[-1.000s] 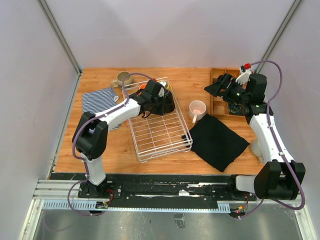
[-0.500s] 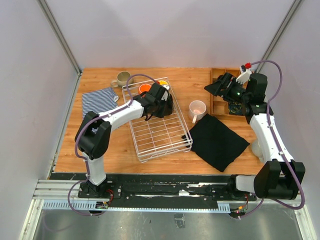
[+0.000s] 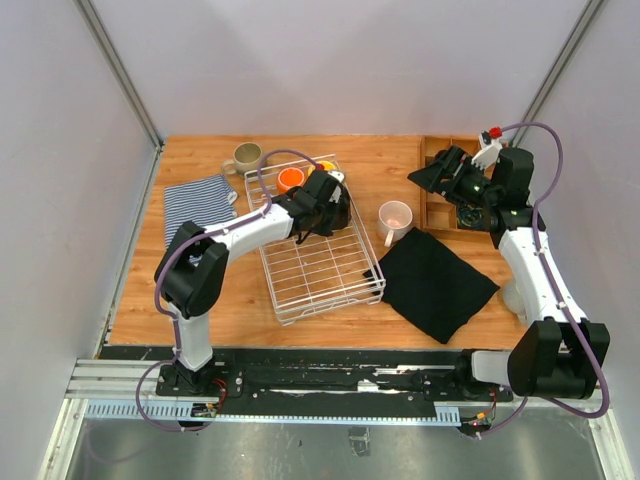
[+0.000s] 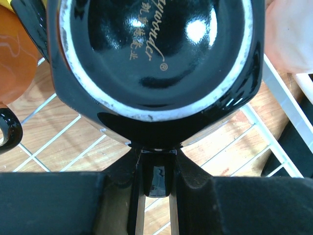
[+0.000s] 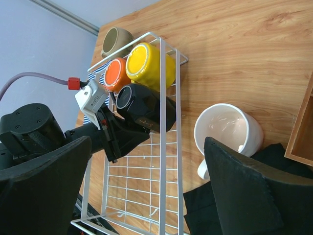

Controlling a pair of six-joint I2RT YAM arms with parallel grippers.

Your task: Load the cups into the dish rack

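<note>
top external: dish rack (image 3: 322, 268) at mid-table, long side slanted. orange mug (image 3: 291, 179) and yellow mug (image 3: 325, 167) sit in its far end. left gripper (image 3: 322, 206) is over the far right part of the rack, jaws clamped on black mug (image 3: 338, 211). beige mug (image 3: 245, 157) stands on the table (image 3: 200, 290) beyond the rack's far left corner. pale pink mug (image 3: 394, 218) stands on the table just right of the rack, mouth up. black cloth (image 3: 438, 283) lies beside it, striped cloth (image 3: 195, 205) left of the rack. right gripper (image 3: 432, 176) hangs near the wooden tray (image 3: 436, 205), holding nothing.

left wrist: black mug's glossy base faces the camera. its handle is pinched between the fingers (image 4: 117, 172). rack grid lies below.

right wrist: fingers (image 5: 244, 196) stand wide apart. yellow, orange and black mugs cluster at the rack's far end, bases toward the camera. whether the black one rests on the grid cannot be told.
</note>
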